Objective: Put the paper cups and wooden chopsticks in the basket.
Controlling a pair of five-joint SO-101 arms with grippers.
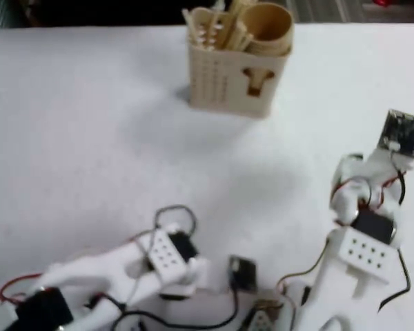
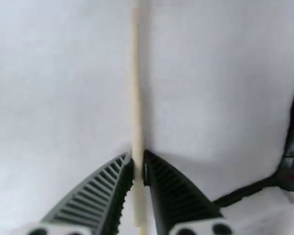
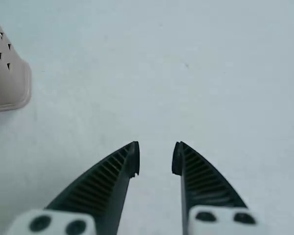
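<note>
We see our left hand (image 2: 138, 169) clamped on one chopstick (image 2: 136, 88) above the table (image 1: 90, 138). Our right hand (image 3: 156, 159) hangs partly open, empty. The basket (image 1: 228, 83) at the far edge holds cups (image 1: 268, 27) and chopsticks (image 1: 210, 31).
</note>
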